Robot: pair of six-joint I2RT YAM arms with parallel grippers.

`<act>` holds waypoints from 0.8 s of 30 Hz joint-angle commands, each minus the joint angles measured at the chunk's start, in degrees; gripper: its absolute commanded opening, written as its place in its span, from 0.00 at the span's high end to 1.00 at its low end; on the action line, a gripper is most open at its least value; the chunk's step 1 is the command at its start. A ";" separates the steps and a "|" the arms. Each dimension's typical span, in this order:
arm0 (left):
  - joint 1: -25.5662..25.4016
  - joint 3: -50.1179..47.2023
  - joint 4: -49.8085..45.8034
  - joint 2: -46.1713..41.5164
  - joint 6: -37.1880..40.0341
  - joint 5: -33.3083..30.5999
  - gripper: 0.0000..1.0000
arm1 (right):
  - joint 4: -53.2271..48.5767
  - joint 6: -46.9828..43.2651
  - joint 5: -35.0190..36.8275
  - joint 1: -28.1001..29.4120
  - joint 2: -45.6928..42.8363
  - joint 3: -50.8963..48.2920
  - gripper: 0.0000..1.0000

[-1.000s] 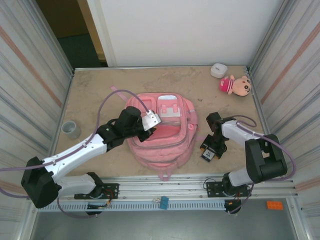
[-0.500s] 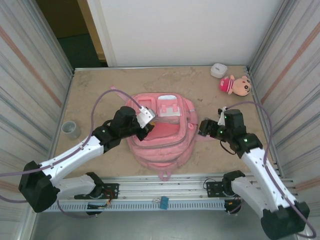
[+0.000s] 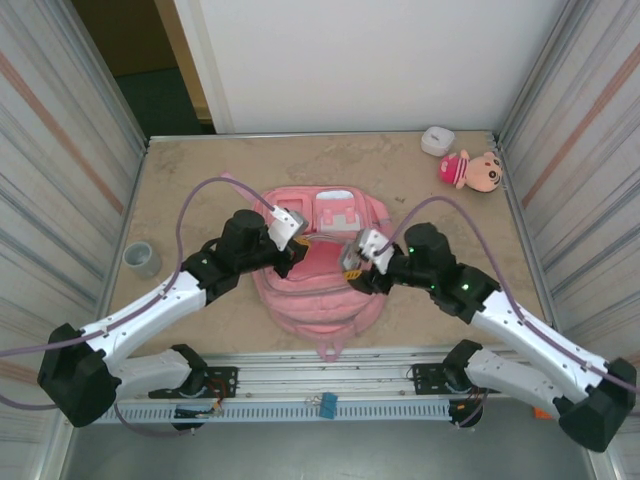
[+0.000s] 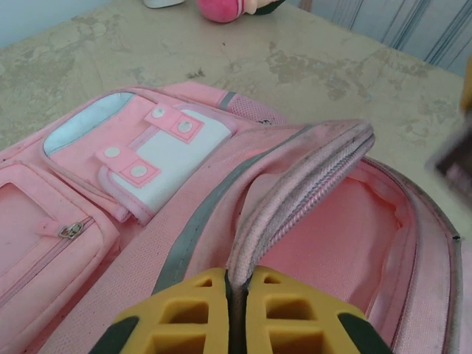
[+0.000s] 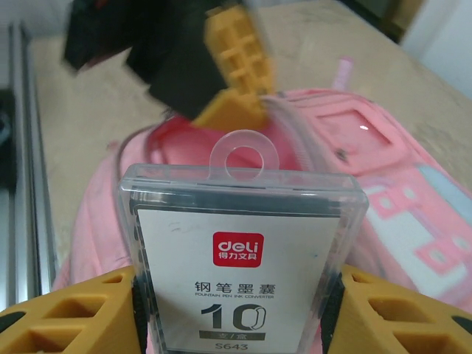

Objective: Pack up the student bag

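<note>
The big pink student bag (image 3: 318,300) lies flat in the middle of the worktop (image 3: 200,180), with its front pockets facing up. The yellow left fingers (image 4: 193,316) are pressed together on the zip edge of the bag's big opening. They hold that edge up, so the pink inside shows. Seen from above, they sit at about 9 o'clock on the bag. The right fingers (image 5: 77,310) are clamped on the two sides of a small clear box (image 5: 243,193). From above, the box hangs over the open part of the bag, at about 3 o'clock from the left fingers. The box has a round hang hole at the top. Its white label (image 5: 240,295) has a red patch that says "deli" in white letters. Under that are the Chinese words 钢笔墨囊, then tiny print, "FOUNTAIN PEN INK CONVERTER", then a big "10", and "S643" at the bottom. The bag's front has a white patch (image 4: 173,166) with two pink straps and round snaps. A little doll (image 3: 472,170) in pink clothes lies at 2 o'clock from the bag, with a small white case (image 3: 437,140) just beside it at 11 o'clock. A grey cup (image 3: 142,259) stands at 9 o'clock from the bag, well apart from it.
</note>
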 commanded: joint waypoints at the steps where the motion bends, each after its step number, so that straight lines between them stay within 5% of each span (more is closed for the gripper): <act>1: 0.96 0.45 6.65 -3.09 -3.07 1.75 1.00 | 4.52 -15.26 6.39 4.11 3.49 1.67 0.51; 15: 1.40 1.59 6.26 -4.26 -2.78 3.90 1.00 | 7.78 -19.59 15.23 5.94 15.16 4.85 0.32; 24: 1.67 2.20 5.70 -4.53 -2.07 3.37 1.00 | 2.83 -18.88 16.00 6.06 12.33 5.39 0.34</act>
